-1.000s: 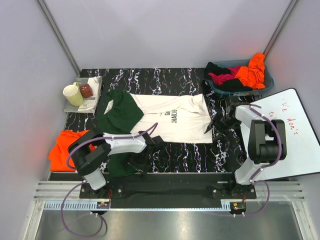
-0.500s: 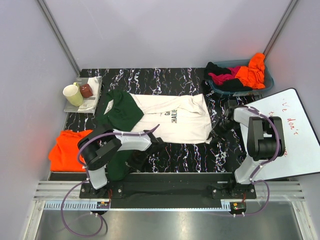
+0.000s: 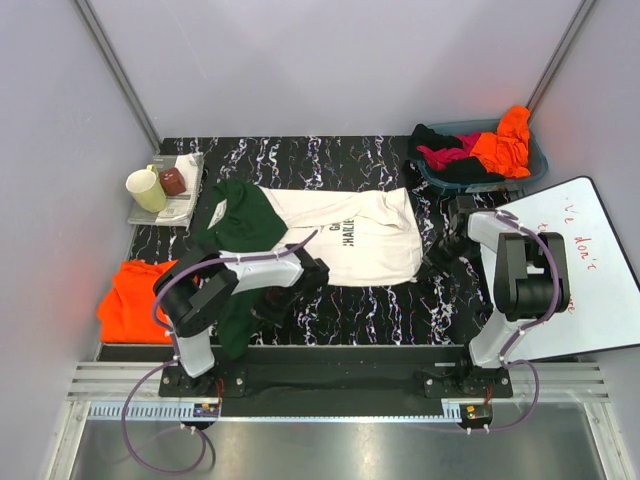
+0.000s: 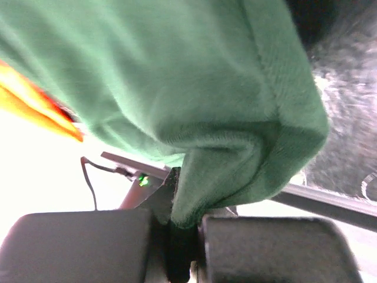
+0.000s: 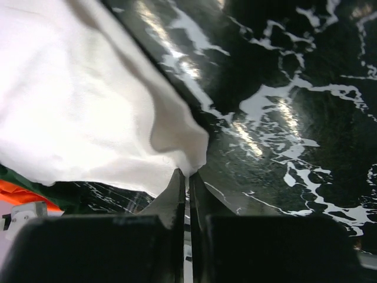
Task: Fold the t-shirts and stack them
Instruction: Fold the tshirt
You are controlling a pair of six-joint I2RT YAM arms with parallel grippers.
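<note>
Far to the left of the basket (image 3: 536, 168), an orange t-shirt (image 3: 128, 298) lay in a flat heap at the near edge of the table (image 3: 330, 160). Next along, also left of the basket and nearer the arms than it, the left tool (image 4: 185, 227) had snapped closed within the last second. A moment before its jaws stood wide; now they pinched a fold of the green sleeve (image 4: 177, 88), the cloth bunched down between the pads.

The cream t-shirt (image 3: 350, 240) lay spread just left of the basket and a little nearer, print upward, collar end away from the basket. At its hem, the end closest to the basket, the right tool (image 5: 187, 177) had likewise gone from open to closed, its tips meeting on the very corner of the cream cloth — a thin bite. In the basket more t-shirts (image 3: 490, 150) waited in a tangle of orange, magenta and black.

My reading: with both ends gripped, the grasping step was done and the shirt was ready to be lifted and folded over — though the right-hand hold looked slight and could slip
</note>
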